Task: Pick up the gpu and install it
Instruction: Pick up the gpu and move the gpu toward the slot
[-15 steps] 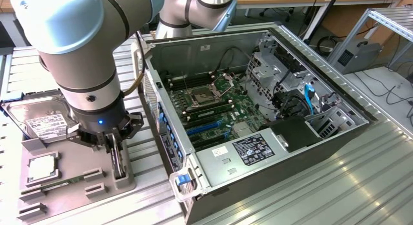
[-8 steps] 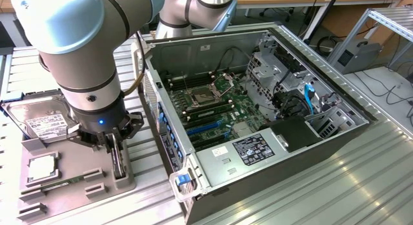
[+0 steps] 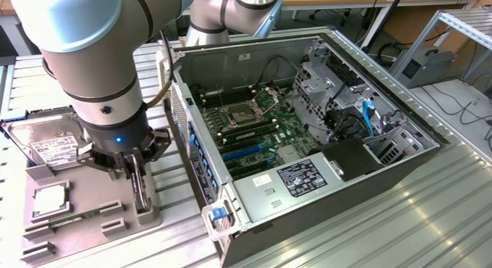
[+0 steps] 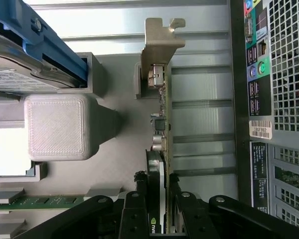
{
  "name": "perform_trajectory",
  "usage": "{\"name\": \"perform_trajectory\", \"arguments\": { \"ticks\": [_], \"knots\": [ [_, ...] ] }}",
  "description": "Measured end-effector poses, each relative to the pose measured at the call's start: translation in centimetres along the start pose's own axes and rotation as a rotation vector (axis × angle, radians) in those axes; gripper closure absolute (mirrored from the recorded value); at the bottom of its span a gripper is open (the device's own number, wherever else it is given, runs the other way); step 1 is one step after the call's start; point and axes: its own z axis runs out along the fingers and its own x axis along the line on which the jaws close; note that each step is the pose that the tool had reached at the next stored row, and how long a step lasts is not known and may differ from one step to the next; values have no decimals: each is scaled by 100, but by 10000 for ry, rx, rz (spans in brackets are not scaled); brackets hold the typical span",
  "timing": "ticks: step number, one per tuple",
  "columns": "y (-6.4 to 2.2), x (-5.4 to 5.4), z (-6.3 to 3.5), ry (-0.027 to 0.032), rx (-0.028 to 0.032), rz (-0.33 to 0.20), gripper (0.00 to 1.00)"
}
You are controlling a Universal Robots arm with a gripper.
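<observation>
Black two-finger gripper (image 3: 132, 164) was clamped on the thin dark gpu card (image 4: 162, 114) with its silver bracket, a finger on each face. Card stood on edge in grey plastic holder tray (image 3: 100, 187), beside the open computer case (image 3: 346, 219).

One camera high and back, one close on the wrist.
Our exterior view looks steeply down on the open computer case (image 3: 346, 233) and, at the exterior view's left, the gray parts tray (image 3: 80, 239); our wrist view looks close along the gripper (image 4: 157, 181) onto the edge-on gpu (image 4: 162, 114). We find tray, gpu and the case's rear panel (image 4: 284, 74) in both.
</observation>
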Motion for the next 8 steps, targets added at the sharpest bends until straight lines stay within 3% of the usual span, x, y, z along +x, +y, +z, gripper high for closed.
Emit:
{"name": "perform_trajectory", "arguments": {
  "ticks": [8],
  "knots": [
    [0, 0, -3, 0, 0, 0, 73]
  ]
}}
